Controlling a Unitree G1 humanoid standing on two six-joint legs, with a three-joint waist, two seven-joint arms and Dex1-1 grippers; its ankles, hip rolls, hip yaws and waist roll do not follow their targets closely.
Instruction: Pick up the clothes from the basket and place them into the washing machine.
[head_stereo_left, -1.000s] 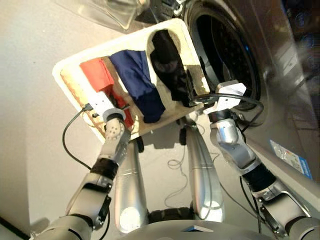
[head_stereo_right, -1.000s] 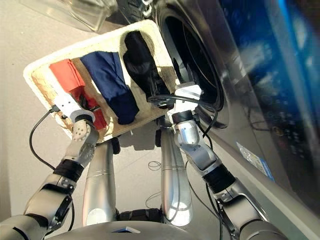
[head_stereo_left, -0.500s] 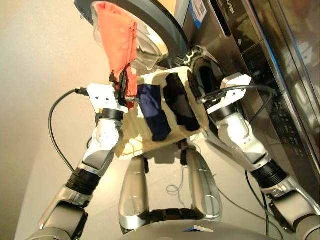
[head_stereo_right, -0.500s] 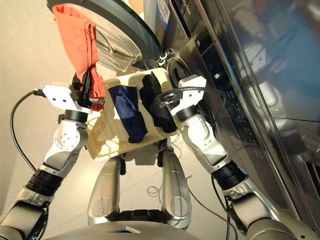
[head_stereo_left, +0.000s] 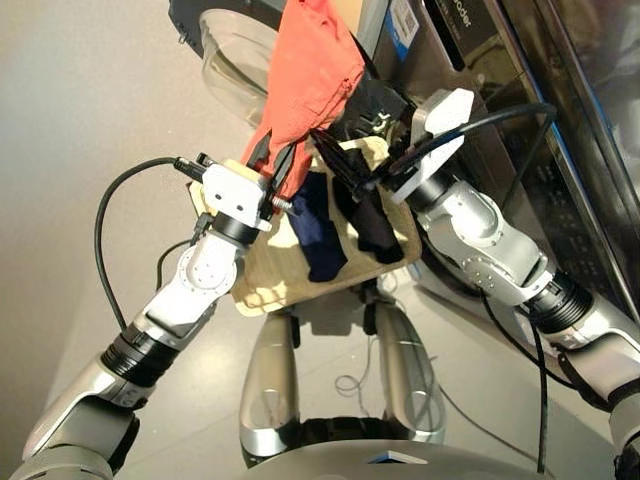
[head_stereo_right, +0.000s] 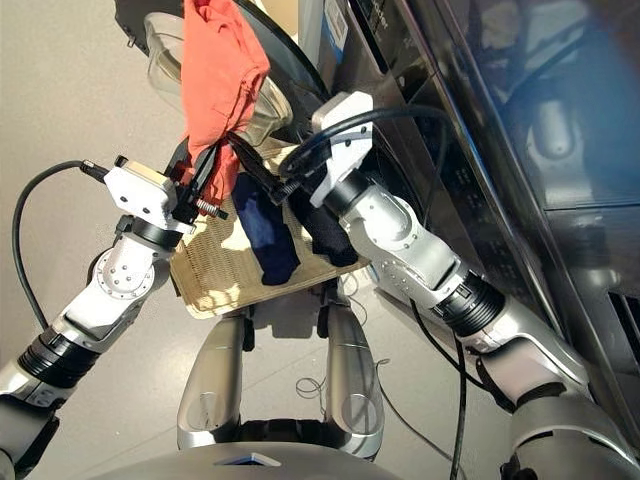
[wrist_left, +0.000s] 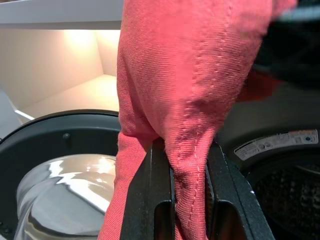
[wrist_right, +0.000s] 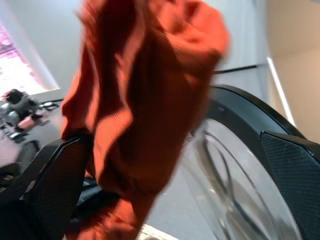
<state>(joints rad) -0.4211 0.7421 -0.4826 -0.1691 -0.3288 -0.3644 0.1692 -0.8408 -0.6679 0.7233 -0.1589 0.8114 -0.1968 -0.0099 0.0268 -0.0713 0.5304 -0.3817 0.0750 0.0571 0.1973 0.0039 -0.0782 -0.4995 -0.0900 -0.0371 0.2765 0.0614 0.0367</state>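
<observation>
My left gripper (head_stereo_left: 275, 157) is shut on the coral-red garment (head_stereo_left: 312, 65), held up in front of the washing machine (head_stereo_left: 470, 95); in the left wrist view the cloth (wrist_left: 190, 100) is pinched between both fingers (wrist_left: 150, 200). My right gripper (head_stereo_left: 348, 135) is open right beside the same garment, and the red cloth (wrist_right: 135, 105) lies between its spread fingers (wrist_right: 50, 185). Below them, the basket (head_stereo_left: 262, 278) holds the navy garment (head_stereo_left: 318, 235) and the black one (head_stereo_left: 372, 225). The drum hole (wrist_left: 290, 197) shows in the left wrist view.
The machine's round door (head_stereo_left: 228, 48) stands open to the left of the raised garment, its glass bowl (wrist_left: 65, 200) facing me. A black cable (head_stereo_left: 120, 215) loops off my left wrist. Pale floor (head_stereo_left: 80, 120) lies to the left.
The left gripper has carried the coral-red garment to the right, toward the machine. The right arm has swung up and left, bringing its open gripper to the garment. The camera has shifted too.
</observation>
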